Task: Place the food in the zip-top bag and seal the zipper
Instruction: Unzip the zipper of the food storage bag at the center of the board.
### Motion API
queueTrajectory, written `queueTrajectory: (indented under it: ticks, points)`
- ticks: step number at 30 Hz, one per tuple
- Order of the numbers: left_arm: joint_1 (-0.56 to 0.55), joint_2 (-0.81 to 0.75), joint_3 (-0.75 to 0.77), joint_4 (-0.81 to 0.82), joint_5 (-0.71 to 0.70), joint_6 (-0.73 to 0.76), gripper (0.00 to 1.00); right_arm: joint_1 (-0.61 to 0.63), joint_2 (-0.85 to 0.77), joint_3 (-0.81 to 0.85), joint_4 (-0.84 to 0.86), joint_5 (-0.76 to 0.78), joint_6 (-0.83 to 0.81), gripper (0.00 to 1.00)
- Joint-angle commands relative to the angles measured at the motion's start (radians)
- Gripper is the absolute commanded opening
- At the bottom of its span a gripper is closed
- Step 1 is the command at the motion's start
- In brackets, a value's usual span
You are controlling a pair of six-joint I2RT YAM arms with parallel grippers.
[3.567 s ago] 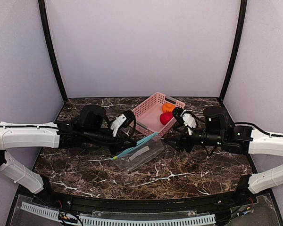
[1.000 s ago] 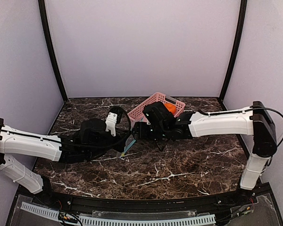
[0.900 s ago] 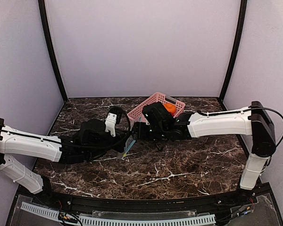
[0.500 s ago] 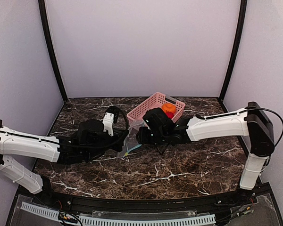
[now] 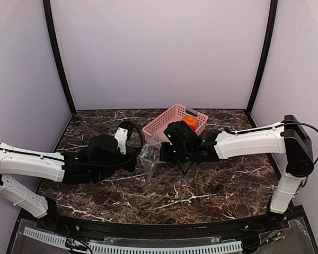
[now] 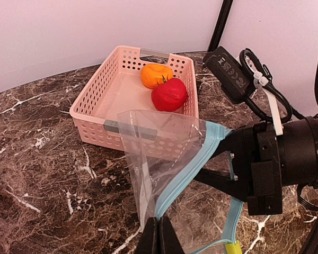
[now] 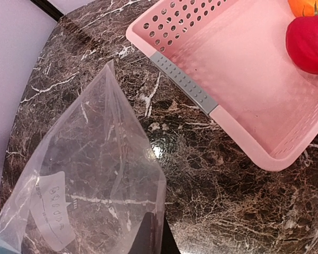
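Note:
The clear zip-top bag (image 6: 159, 143) hangs above the marble between both arms, its mouth parted. My left gripper (image 6: 160, 236) is shut on the teal zipper (image 6: 193, 166) strip at one lip. My right gripper (image 7: 155, 234) is shut on the bag's (image 7: 90, 174) clear edge; a white label (image 7: 55, 203) shows on the film. In the top view the bag (image 5: 148, 159) sits between the left gripper (image 5: 134, 159) and the right gripper (image 5: 162, 154). The food, one orange piece (image 6: 156, 75) and one red piece (image 6: 169, 95), lies in the pink basket (image 6: 95, 106) behind the bag.
The pink slotted basket (image 5: 164, 123) stands at the back centre of the marble table (image 5: 201, 190), just behind the right arm. Its near rim (image 7: 201, 100) lies close to the bag. Black frame posts (image 5: 58, 58) stand at the back corners.
The right gripper has shut on the bag's edge. The bag has lifted off the table and its mouth has spread between the two grippers. The left arm drew back slightly.

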Motion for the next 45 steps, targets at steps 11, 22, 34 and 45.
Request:
queueTrajectory:
  ticks: [11,22,34,45]
  points:
    - [0.008,0.099,0.115,-0.029,0.236,-0.043,0.28,0.018,-0.027,0.016,-0.027,0.062,-0.018,0.00]
    - [0.008,0.121,0.113,-0.034,0.343,-0.086,0.61,0.019,-0.032,0.024,-0.030,0.055,-0.013,0.00]
    - [0.007,0.119,0.000,0.110,0.339,-0.202,0.61,0.019,-0.063,0.031,-0.025,0.039,-0.005,0.00]
    - [0.008,0.206,0.023,0.225,0.351,-0.219,0.75,0.020,-0.083,0.029,-0.021,0.024,0.012,0.00]
